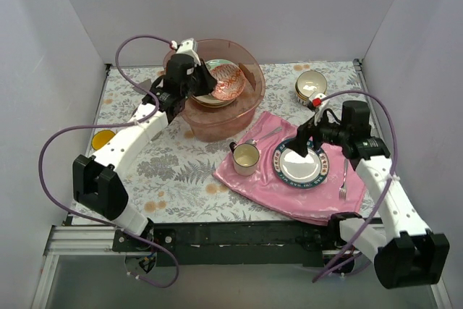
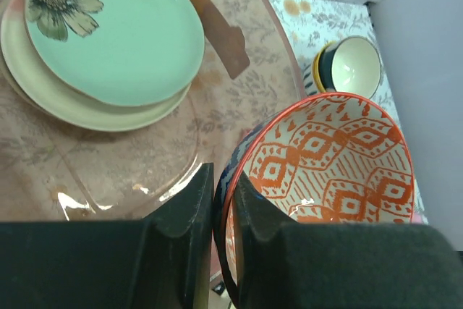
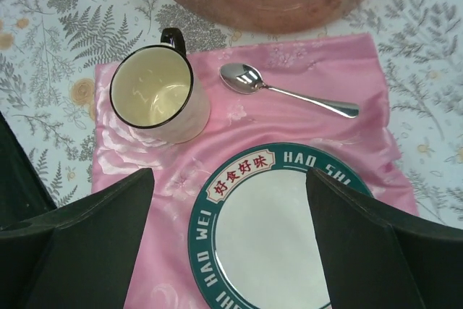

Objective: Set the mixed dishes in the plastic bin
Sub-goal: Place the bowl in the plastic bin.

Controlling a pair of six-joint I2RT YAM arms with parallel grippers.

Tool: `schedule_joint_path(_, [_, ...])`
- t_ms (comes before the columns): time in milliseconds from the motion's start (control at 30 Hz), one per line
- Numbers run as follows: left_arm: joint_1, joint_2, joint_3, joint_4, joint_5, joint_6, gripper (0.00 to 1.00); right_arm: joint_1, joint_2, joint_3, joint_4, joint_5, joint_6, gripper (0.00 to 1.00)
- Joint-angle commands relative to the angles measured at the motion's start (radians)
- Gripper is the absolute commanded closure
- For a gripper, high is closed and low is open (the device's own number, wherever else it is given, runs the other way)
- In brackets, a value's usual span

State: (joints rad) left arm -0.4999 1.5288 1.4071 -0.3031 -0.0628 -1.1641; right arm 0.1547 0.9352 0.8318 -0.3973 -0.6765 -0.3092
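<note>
My left gripper point(image 2: 223, 179) is shut on the rim of the red-patterned bowl point(image 2: 325, 157), one finger inside and one outside. It holds the bowl point(image 1: 226, 81) tilted above the plastic bin point(image 1: 217, 117). On the bin's floor a mint-green plate point(image 2: 119, 30) with a flower print lies on a cream plate point(image 2: 43, 85). A stack of small bowls, a cream one on top, stands on the table at the back right, outside the bin. A yellow mug point(image 1: 103, 137) shows at the far left, partly hidden by the left arm. My right gripper point(image 3: 230, 173) hangs open over the lettered plate, holding nothing.
A pink cloth point(image 1: 268, 186) at the front right carries the dark-rimmed lettered plate point(image 1: 302, 164), a cream cup point(image 3: 155, 95) with a dark handle, a spoon point(image 3: 286, 88) and a fork point(image 1: 343, 179). White walls close the table on three sides.
</note>
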Motion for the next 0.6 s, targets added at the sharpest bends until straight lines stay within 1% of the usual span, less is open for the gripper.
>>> schedule_joint_path(0, [0.078,0.053,0.101,0.059,0.139,-0.022,1.0,-0.07,0.122,0.038,0.058,-0.165,0.082,0.07])
schedule_joint_path(33, [0.089,0.068,0.114,0.059,0.164,-0.022,1.0,-0.119,0.145,0.002,0.09,-0.202,0.085,0.07])
schedule_joint_path(67, [0.096,0.102,0.142,0.056,0.173,-0.02,1.0,-0.144,0.157,-0.017,0.159,-0.274,0.106,0.07])
schedule_joint_path(167, [0.113,0.166,0.177,0.044,0.207,-0.02,1.0,-0.248,0.209,-0.061,0.192,-0.378,0.107,0.07])
schedule_joint_path(233, [0.116,0.198,0.207,0.035,0.218,-0.014,1.0,-0.314,0.235,-0.094,0.251,-0.437,0.114,0.07])
schedule_joint_path(267, [0.116,0.229,0.216,0.033,0.222,-0.014,1.0,-0.329,0.241,-0.114,0.265,-0.446,0.114,0.07])
schedule_joint_path(333, [0.116,0.258,0.24,0.019,0.222,-0.011,1.0,-0.368,0.261,-0.114,0.238,-0.475,0.093,0.07])
schedule_joint_path(400, [0.116,0.301,0.254,0.012,0.222,-0.011,1.0,-0.377,0.264,-0.105,0.207,-0.482,0.064,0.08])
schedule_joint_path(567, [0.116,0.392,0.317,-0.007,0.241,-0.022,1.0,-0.385,0.226,-0.122,0.215,-0.5,0.061,0.08])
